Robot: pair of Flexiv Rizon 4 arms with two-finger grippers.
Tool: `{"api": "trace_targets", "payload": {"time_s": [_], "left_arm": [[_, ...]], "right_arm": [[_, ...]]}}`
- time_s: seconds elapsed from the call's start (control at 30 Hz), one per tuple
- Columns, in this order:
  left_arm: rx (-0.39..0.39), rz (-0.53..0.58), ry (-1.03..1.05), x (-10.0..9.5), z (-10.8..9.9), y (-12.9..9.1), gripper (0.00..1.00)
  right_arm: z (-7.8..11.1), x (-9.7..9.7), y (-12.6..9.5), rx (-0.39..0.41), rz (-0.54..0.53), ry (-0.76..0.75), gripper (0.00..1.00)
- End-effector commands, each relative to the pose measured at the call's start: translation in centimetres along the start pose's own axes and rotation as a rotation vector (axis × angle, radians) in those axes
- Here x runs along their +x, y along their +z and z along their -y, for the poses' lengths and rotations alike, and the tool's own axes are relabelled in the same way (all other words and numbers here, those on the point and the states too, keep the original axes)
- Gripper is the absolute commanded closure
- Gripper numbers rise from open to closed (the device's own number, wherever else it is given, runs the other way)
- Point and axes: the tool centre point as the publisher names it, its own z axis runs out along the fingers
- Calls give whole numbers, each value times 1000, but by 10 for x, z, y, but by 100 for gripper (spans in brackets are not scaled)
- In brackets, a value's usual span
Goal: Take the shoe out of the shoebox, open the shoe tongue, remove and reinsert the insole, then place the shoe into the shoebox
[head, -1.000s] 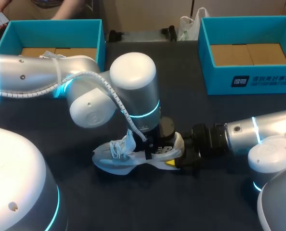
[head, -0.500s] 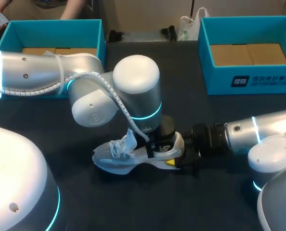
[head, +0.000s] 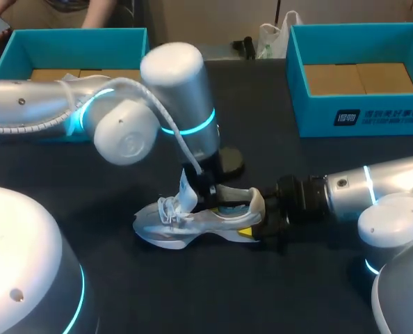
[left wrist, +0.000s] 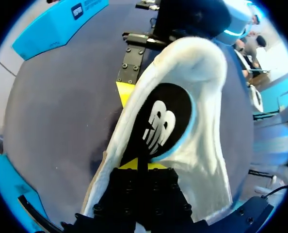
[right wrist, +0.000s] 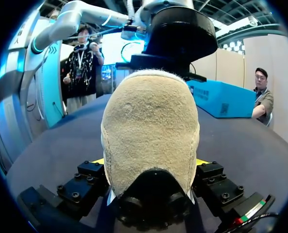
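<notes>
The shoe [head: 192,221] lies on its sole on the table [head: 213,292], toe toward my left, in about the same spot as 1 second ago. More of it shows now: its opening and heel collar are uncovered, and the tongue [head: 187,191] stands up taller above the laces. That is because my left arm has lifted. Its wrist, which sat low over the middle of the shoe, has risen and swung back toward the left shoebox [head: 74,49]. The left gripper [left wrist: 141,165] points steeply down into the shoe's opening just behind the tongue, and its yellow tips are pinched together on the middle of the dark insole [left wrist: 161,121], whose heel end is inside the shoe. My right arm has not shifted. It reaches in low and nearly level from the right, and the right gripper [right wrist: 150,162] is clamped on the shoe's heel with 1 finger on each side. The right shoebox [head: 359,115] stands open at the far edge, well apart from the shoe.
</notes>
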Motion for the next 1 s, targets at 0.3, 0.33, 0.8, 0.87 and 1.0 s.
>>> {"api": "trace_targets", "payload": {"time_s": [0.3,0.33,0.8,0.87,1.0], "left_arm": [[67,-121,82,15,-7,-28,100],[71,-126,87,16,-7,-29,100],[186,-124,76,27,-12,-59,100],[196,-117,66,27,-12,-61,100],[220,-110,54,28,-10,-68,100]], "right_arm": [[-2,6,2,5,-1,-1,100],[-2,6,2,5,-1,-1,100],[-2,6,2,5,-1,-1,100],[-2,6,2,5,-1,-1,100],[-2,6,2,5,-1,-1,100]]}}
